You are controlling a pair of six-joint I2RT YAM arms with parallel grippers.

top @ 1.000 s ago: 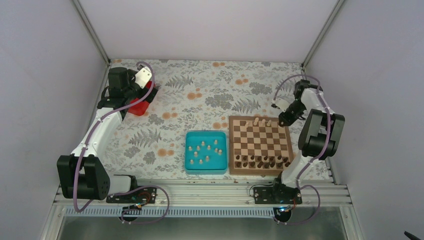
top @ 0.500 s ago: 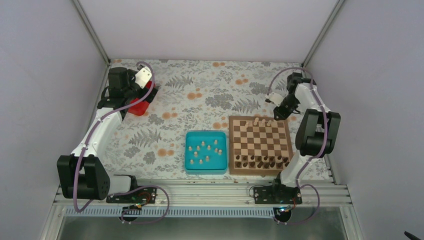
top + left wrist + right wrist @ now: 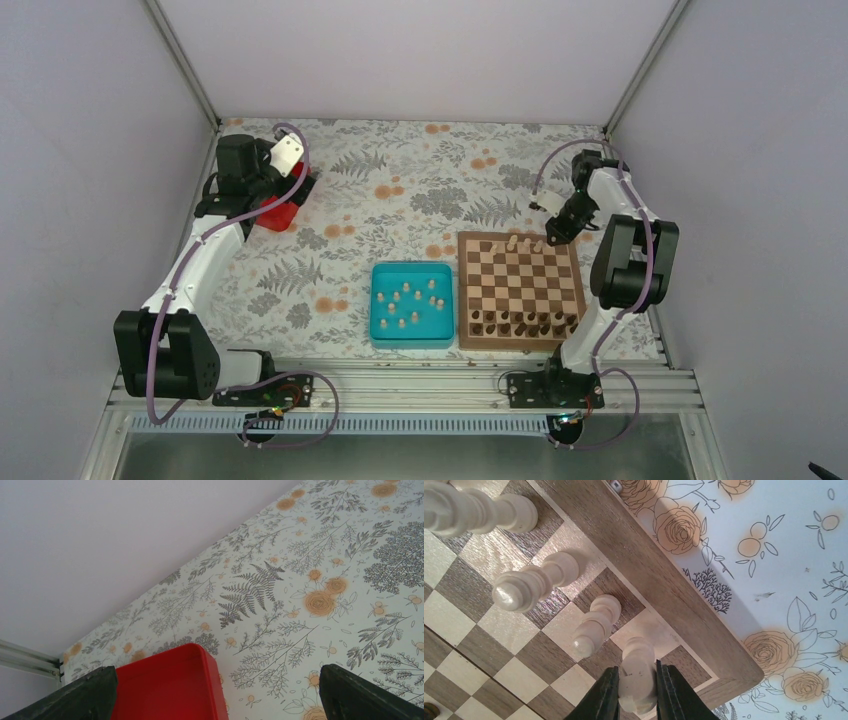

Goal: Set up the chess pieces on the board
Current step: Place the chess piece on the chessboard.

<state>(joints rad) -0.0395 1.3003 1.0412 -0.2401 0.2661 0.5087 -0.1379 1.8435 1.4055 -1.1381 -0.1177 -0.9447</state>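
Grey walls close in a table covered with a floral tablecloth (image 3: 400,200). The right gripper (image 3: 637,690) points down at the 1 o'clock corner of the board (image 3: 521,281), its two dark fingers (image 3: 603,700) pressed against either side of a pale chessman (image 3: 638,667) that stands upright on a light square beside the corner square. Three more pale pieces (image 3: 596,622) stand in the same far row, running toward 10 o'clock in the wrist view. Behind the gripper, the right arm (image 3: 625,260) rises from its base at the near edge, folds at a raised elbow at the board's 3 o'clock side, and reaches on to the far corner, where the wrist bends back down.

Dark chessmen (image 3: 525,322) line the board's 6 o'clock edge. At the board's 9 o'clock sits a teal tray (image 3: 372,300), just beside it, holding loose pale chessmen (image 3: 405,300).

The left gripper (image 3: 217,680) hangs with its fingers wide apart and holds nothing, over the edge of a red container (image 3: 165,685). The left arm (image 3: 195,260) goes left from its base to a sharply bent elbow, then reaches up toward 1 o'clock along the table's left side.
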